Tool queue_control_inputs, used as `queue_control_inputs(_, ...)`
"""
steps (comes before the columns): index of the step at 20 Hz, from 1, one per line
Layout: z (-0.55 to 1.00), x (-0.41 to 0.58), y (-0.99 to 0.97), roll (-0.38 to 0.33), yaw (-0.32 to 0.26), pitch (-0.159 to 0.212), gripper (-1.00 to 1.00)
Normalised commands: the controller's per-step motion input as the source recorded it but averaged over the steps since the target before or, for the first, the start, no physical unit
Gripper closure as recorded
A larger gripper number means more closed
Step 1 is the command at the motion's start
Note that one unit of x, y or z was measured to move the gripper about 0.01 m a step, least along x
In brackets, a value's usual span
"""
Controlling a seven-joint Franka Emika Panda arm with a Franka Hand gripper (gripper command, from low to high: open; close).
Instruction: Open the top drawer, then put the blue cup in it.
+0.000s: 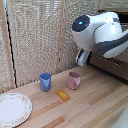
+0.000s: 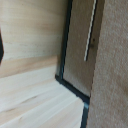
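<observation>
The blue cup point(image 1: 45, 81) stands upright on the wooden table, left of centre in the exterior view. At the exterior view's right is the dark brown drawer unit point(image 1: 109, 64), and my gripper point(image 1: 82, 58) hangs just in front of it, well above the table and apart from the cup. The wrist view shows a dark brown drawer front point(image 2: 77, 50) with its thin silver bar handle point(image 2: 90, 30). I cannot tell whether this is the top drawer or how far it is open. Only a dark sliver of one finger point(image 2: 1, 47) shows there, with nothing seen in the gripper.
A pink cup point(image 1: 74, 80) stands to the right of the blue one. A small yellow block point(image 1: 62, 94) lies in front of them. A patterned white plate point(image 1: 12, 109) sits at the near left. A woven screen point(image 1: 35, 35) backs the table.
</observation>
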Motion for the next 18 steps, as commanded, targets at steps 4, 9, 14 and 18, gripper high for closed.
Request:
queue_control_inputs(4,0.47,-0.001,0.0,0.152,-0.327,-0.001,-1.0)
queue_control_inputs(9,0.31,0.0,0.0,0.214,-0.316,0.01,-1.0)
queue_control_inputs(14,0.05,0.115,0.1,0.297,-0.255,0.116,-1.0)
queue_control_inputs(18,0.0,0.181,0.21,0.332,-0.209,0.156,-1.0)
